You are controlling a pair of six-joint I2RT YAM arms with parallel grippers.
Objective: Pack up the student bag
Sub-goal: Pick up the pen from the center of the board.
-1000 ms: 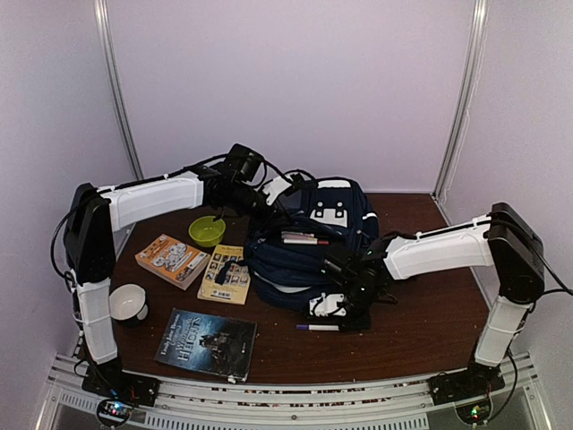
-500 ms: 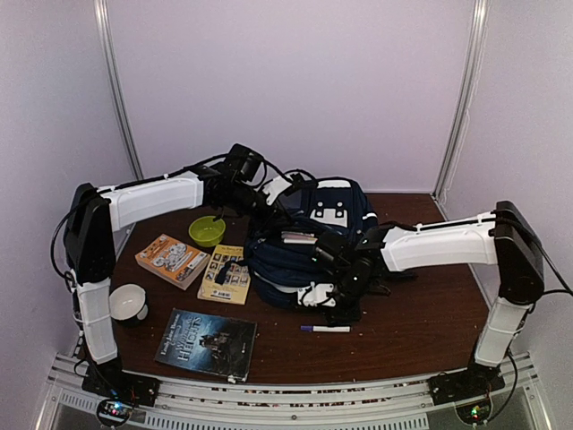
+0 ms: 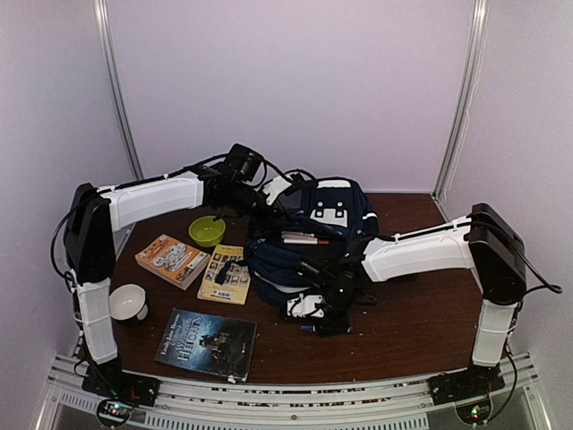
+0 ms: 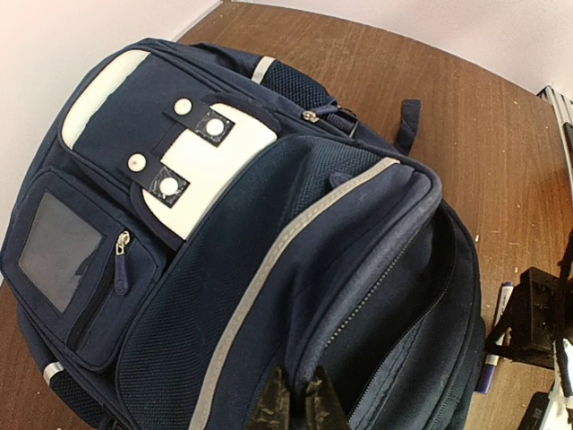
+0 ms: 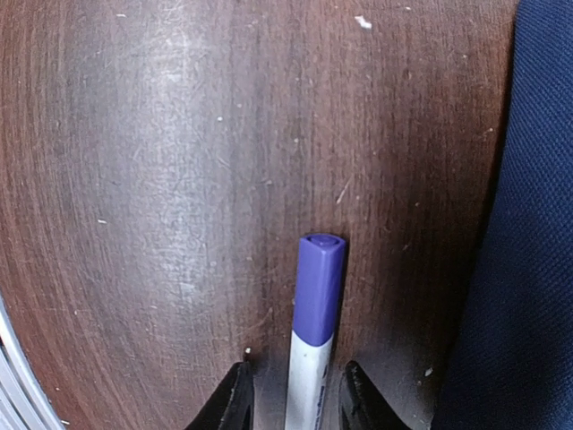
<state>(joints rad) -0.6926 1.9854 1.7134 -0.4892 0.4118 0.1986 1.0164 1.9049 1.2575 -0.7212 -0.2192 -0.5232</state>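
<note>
You are working over the brown table [image 3: 421,322], and the student bag [image 3: 309,237] is lying at its middle with the front pockets facing up. Its near edge is sitting just beyond your right wrist. Your left gripper [image 4: 297,405] is reaching in from the far left and pinching the fabric lip beside the bag's open zip. Its fingers are pressing together on the cloth, so it appears to be holding that mouth open. Your right gripper [image 5: 295,399] is hanging low over the wood on the near side of the bag. Its fingers are spread either side of the purple-capped marker [image 5: 318,287], with a sliver of table showing on each side, so nothing is being gripped yet. The next move is turning on this alignment. The marker is lying flat, its long axis running straight out from between the fingers with the cap pointing away from the wrist. The bag's blue cloth is lying close alongside on one side. The fingers are facing each other squarely across the barrel, so closing them as they stand should catch it. The right arm is far nearer to the marker, and the left is occupied. The open zip is lying farther back and higher than the marker.
</note>
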